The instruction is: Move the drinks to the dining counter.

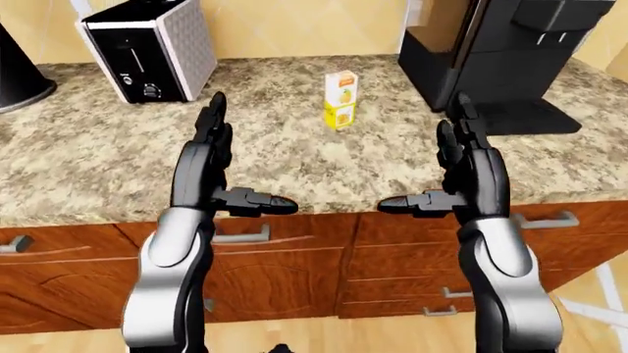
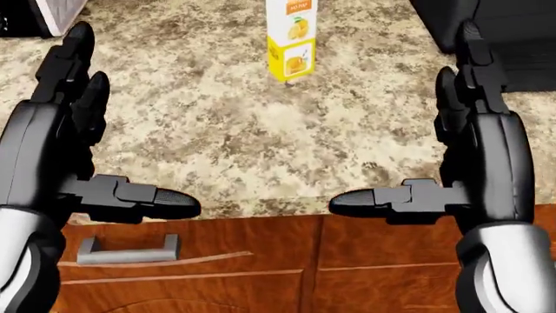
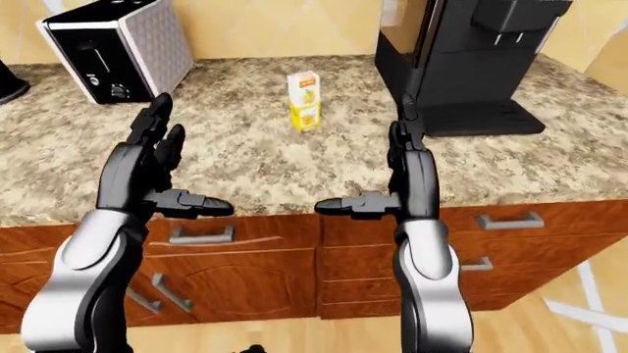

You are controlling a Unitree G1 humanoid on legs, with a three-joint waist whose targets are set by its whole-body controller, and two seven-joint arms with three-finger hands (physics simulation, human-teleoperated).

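A small yellow and white juice carton (image 1: 341, 99) stands upright on the speckled granite counter (image 1: 98, 169), also seen as the carton (image 2: 291, 39) at the top of the head view. My left hand (image 1: 218, 173) is raised over the counter's near edge, fingers spread and thumb out, holding nothing. My right hand (image 1: 453, 176) mirrors it on the right side, also open and empty. Both hands are well short of the carton, which lies between them and farther up in the views.
A black and silver toaster (image 1: 152, 48) stands at the upper left, a black coffee machine (image 1: 506, 55) at the upper right, close to the carton. A dark rounded object (image 1: 18, 70) shows at the far left. Wooden drawers with grey handles (image 1: 241, 235) lie below the counter.
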